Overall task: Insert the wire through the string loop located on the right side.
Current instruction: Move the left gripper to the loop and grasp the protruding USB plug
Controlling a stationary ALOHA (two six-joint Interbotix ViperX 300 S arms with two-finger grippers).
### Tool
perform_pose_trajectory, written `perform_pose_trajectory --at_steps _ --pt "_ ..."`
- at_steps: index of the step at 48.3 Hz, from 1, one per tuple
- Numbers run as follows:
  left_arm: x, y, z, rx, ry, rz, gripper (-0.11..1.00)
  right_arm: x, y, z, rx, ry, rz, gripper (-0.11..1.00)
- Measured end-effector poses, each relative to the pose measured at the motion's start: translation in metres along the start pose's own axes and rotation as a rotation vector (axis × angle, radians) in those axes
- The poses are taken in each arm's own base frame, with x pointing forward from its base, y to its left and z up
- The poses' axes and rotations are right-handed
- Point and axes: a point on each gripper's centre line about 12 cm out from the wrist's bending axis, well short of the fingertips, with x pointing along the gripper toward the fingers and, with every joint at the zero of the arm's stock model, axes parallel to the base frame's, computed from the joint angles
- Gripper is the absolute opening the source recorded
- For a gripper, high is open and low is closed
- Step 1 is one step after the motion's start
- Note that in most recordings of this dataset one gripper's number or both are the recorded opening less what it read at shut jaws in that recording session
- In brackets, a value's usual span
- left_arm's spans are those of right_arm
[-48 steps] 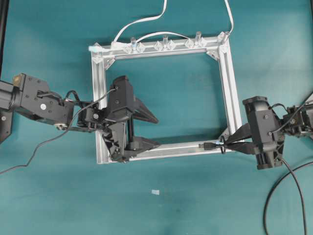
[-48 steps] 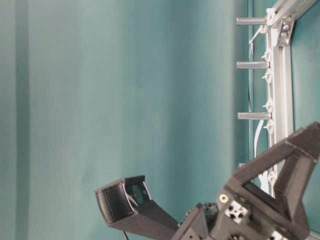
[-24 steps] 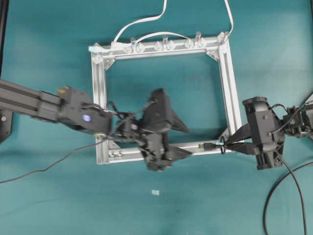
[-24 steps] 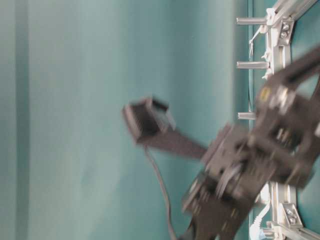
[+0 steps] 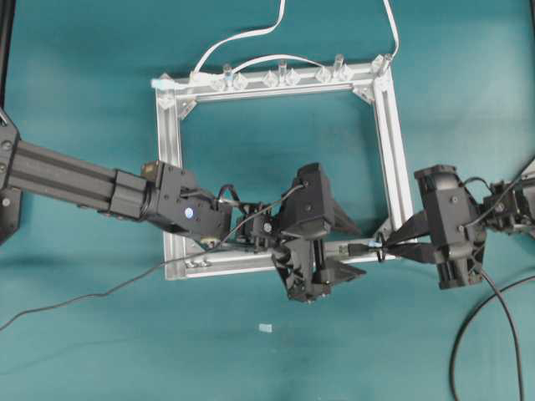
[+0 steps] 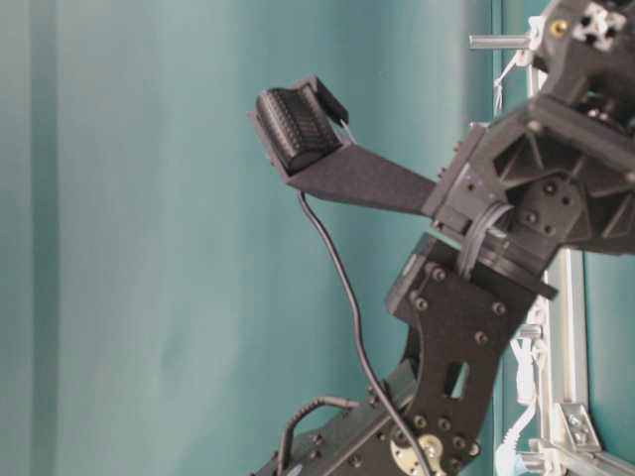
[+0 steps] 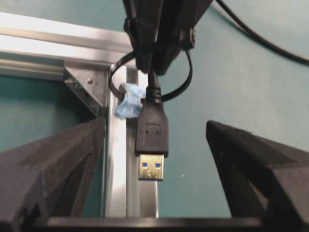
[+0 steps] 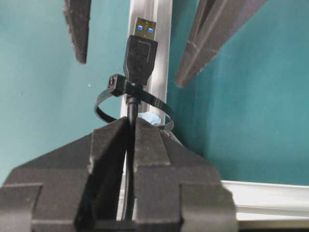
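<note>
Teal table (image 5: pixel 75 75) carries one silver frame (image 5: pixel 170 167). Right gripper (image 8: pixel 129 126) pinches one wire (image 7: pixel 150 130), its plug already through one string loop (image 8: pixel 133 99); left gripper (image 7: pixel 154 145), spread wide, flanks that plug.

Teal background shows in every view.

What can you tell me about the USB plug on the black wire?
The USB plug has a black moulded body and a gold metal shell with blue inside. It lies along the silver frame bar, poking through the string loop, its cable pinched by the shut right gripper. The open left gripper straddles it without touching.
</note>
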Motion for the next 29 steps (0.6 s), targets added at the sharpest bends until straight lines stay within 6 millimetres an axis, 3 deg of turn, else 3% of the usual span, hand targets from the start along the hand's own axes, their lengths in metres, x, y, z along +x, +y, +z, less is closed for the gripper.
perform_pose_trajectory --at_steps 4,13,29 --pt "0.0 0.0 0.0 0.002 0.0 0.0 0.72 0.0 0.0 0.0 -0.002 0.0 0.0 -0.08" --pt "0.0 -0.0001 0.0 0.003 0.0 0.0 0.21 -0.0001 0.0003 -0.0007 -0.001 0.002 0.001 -0.08" --pt "-0.0003 0.0025 -0.0005 0.003 0.002 0.004 0.21 -0.001 -0.002 -0.0061 -0.001 -0.005 -0.005 -0.08"
